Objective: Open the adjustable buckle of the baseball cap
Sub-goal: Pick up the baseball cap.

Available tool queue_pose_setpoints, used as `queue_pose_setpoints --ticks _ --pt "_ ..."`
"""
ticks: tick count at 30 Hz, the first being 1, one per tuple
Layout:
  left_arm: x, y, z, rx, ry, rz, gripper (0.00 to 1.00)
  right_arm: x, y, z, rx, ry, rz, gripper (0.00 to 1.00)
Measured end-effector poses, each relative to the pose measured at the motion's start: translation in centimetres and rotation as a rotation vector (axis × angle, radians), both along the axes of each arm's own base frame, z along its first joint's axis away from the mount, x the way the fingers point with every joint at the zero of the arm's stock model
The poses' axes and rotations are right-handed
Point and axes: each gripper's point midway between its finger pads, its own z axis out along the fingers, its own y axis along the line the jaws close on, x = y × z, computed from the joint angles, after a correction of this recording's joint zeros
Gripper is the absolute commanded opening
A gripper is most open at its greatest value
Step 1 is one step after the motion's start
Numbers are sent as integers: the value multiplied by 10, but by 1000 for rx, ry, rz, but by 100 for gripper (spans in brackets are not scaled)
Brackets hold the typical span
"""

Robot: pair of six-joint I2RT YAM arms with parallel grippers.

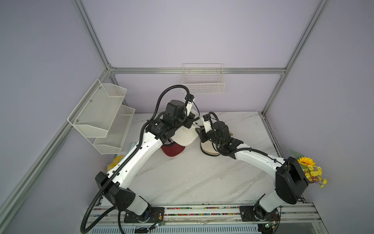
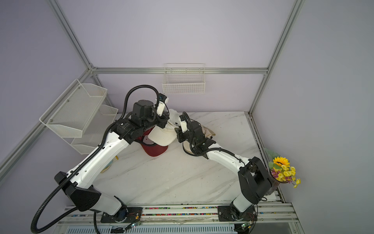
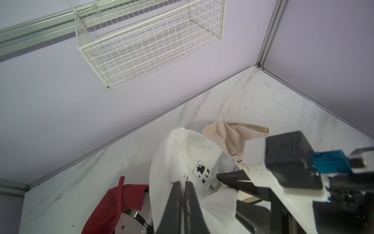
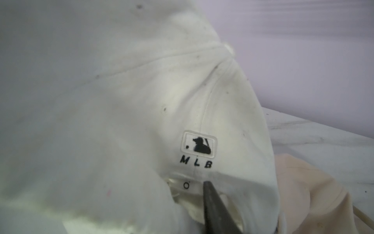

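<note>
That white cap [image 4: 141, 91] is matte cloth, bit grubby; table [image 1: 192, 178] is smooth marble-look with slight sheen; wire basket [image 1: 203, 85] white-coated metal.

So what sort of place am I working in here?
Probably a robot test cell, not a real room: an aluminium frame holding plain lilac panels, a marble-look tabletop, and staged props such as the wall-hung wire basket and fake flowers.

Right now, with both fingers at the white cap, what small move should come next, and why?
Probably closing the right fingers on the strap. The left fingers pinch the white cap and hold it up, while the right fingers are not yet shut on the strap just under the MLB logo.
</note>
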Motion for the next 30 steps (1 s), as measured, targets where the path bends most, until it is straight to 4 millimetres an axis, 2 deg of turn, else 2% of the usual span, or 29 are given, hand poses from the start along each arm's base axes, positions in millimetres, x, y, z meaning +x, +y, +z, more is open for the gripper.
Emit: queue_pose_setpoints --ticks 3,7,8,9,10,11,12,15,17,20,24,27,30 --pt "-9 6 1 -10 -3 -1 0 5 -1 24 22 -58 -20 0" --pt "-17 11 -18 8 32 1 0 6 -4 60 49 -129 -33 0" --pt "-19 12 -25 15 43 0 8 6 -5 73 60 -153 -33 0" --pt "-20 12 -30 22 55 -3 40 6 -5 85 72 -174 -32 0" --pt "-21 11 -35 30 61 -9 67 5 -5 94 82 -191 -30 0" --pt "-21 11 -39 35 68 -15 88 4 -4 106 94 -209 -25 0" --pt "-22 10 -42 37 75 -21 100 3 -4 114 104 -224 -19 0" --pt "-26 5 -43 51 65 -51 100 0 -1 130 124 -244 5 0" --pt "-33 -5 -37 52 33 -98 100 -3 2 135 131 -247 27 0" --pt "-48 -25 -20 44 -38 -193 100 -5 4 137 132 -244 45 0" --pt "-62 -47 -6 51 -105 -284 100 -6 5 136 129 -234 53 0" --pt "-62 -58 -5 69 -126 -311 100 -7 6 133 119 -218 60 0" --pt "-53 -64 -10 98 -130 -312 100 -8 6 131 113 -206 67 0"
